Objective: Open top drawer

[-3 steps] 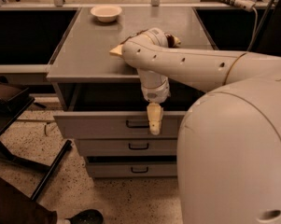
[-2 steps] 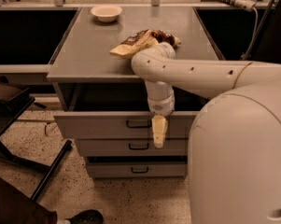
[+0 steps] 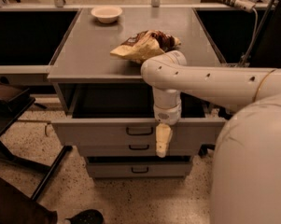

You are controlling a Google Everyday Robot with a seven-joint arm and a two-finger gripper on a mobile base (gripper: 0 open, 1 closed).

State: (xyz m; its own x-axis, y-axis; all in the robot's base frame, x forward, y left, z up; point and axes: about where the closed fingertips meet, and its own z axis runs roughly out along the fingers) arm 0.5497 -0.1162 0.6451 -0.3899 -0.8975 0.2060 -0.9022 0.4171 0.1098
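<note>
The top drawer is the widest grey drawer front and stands pulled out from under the cabinet top, with a dark opening behind it. Its small black bar handle sits at the middle of the panel. My gripper hangs down from the white arm in front of the drawer panel, just right of the handle and apart from it. Two narrower drawer fronts lie below.
A crumpled snack bag and a white bowl lie on the grey cabinet top. A black chair frame stands at the left. My white base fills the right. A shoe shows at the bottom edge.
The arm has moved right and a little lower, uncovering the snack bag. The drawer is pulled out farther than before.
</note>
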